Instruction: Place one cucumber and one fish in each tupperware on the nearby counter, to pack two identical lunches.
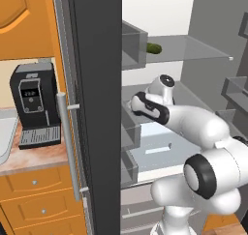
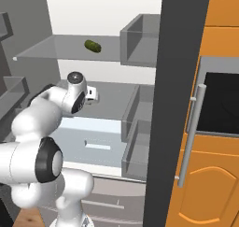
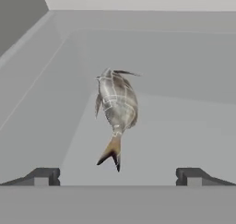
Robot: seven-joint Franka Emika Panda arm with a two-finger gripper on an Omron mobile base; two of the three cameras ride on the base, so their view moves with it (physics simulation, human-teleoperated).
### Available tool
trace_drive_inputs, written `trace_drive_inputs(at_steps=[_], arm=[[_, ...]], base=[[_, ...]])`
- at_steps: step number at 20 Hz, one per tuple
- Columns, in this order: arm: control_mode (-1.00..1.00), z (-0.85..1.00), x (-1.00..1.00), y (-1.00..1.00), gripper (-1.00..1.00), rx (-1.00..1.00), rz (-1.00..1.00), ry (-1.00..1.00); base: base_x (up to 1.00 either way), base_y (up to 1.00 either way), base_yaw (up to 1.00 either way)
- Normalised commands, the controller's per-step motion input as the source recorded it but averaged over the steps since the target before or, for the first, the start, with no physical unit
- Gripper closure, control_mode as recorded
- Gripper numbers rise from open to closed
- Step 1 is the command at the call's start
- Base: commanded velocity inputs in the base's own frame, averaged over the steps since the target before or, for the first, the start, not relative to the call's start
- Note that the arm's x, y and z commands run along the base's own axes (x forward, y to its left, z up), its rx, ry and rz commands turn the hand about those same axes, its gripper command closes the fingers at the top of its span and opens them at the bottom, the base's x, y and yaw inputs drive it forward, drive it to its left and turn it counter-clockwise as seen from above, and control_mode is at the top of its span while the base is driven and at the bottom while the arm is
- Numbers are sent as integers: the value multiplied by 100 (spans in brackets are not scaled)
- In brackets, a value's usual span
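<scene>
Hand view: a silvery fish (image 3: 117, 109) is seen lying on a grey fridge shelf (image 3: 184, 126), its brown tail pointing toward the camera and its head toward the back wall. The two dark fingers (image 3: 44, 177) are spread wide apart, nothing between them, and the fish lies ahead of them, roughly centred in the gap but not yet reached.

The step in hand is judged to be the pick of this fish. It is best done by advancing the hand along the fish's length until the thick middle of the body, not the thin tail, sits between the fingers. The hand should be lowered close to the shelf before closing, since the fish lies flat and a high grip could slip off its curved back.

In the base views, a cucumber (image 1: 154, 48) is seen on the glass shelf above, well apart from the arm; it is left for a later trip. The open fridge door (image 1: 94, 108) stands between the arm and the surface (image 1: 34, 156), so a clear withdrawal path should be planned.
</scene>
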Motion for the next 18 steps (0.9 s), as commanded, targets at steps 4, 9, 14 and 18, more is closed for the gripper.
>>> trace_drive_inputs(at_steps=[4,9,14,18], arm=[[-100,-25,44,14,-100,0,0,0],[-100,-27,47,6,-100,0,0,0],[-100,-22,52,1,-100,0,0,2],[-100,-26,46,11,-100,0,0,2]], base=[[0,0,0],[0,0,0],[0,0,0],[0,0,0]])
